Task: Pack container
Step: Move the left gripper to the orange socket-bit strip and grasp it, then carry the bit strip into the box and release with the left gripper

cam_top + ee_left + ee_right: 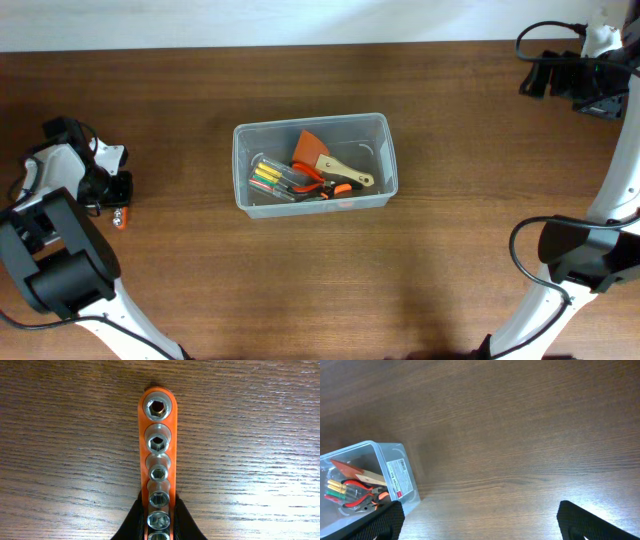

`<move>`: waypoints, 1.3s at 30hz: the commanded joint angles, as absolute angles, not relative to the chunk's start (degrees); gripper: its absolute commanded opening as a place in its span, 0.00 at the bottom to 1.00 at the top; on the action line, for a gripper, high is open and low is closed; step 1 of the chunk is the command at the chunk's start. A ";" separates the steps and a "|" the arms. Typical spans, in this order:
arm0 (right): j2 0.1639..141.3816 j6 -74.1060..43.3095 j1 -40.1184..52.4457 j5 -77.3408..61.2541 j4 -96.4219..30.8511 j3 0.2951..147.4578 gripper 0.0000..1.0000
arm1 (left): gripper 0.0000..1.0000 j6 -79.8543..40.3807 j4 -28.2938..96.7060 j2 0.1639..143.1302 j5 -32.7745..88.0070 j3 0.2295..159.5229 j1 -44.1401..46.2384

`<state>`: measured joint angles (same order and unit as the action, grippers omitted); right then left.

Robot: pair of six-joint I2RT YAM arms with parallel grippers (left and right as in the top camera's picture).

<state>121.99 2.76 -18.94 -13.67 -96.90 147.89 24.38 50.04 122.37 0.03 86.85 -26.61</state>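
Observation:
The container (311, 122) is a clear plastic tub at the table's middle; it also shows in the right wrist view (395, 472). It holds an orange scraper (312, 146), orange-handled pliers (325, 185) and several yellow-green screwdrivers (268, 180). My left gripper (105, 190) is far left of the tub. In the left wrist view it (159, 510) is shut on an orange rail of steel sockets (158, 425), close over the wood. The rail's end shows in the overhead view (121, 217). My right gripper (590, 85) is at the far right back, and the right wrist view shows it (480, 520) open and empty.
The brown wooden table (450, 260) spreads around the tub. The arm bases stand at the front left (60, 270) and front right (580, 255). A black cable (530, 45) loops by the right gripper. A pale wall edge runs along the back.

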 commanded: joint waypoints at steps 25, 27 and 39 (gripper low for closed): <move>122.26 2.48 -18.81 -14.59 -96.86 147.52 0.98 | 0.02 47.70 84.79 117.36 7.51 126.96 14.15; 122.26 2.48 -18.81 -14.59 -96.86 147.52 0.98 | 0.02 52.14 83.50 117.82 7.51 124.11 18.06; 122.26 2.48 -18.81 -14.59 -96.86 147.52 0.98 | 0.02 58.04 63.40 122.48 7.55 106.61 27.51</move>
<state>121.99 2.79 -18.94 -13.67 -96.90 147.89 54.94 65.41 119.85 7.09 108.77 26.24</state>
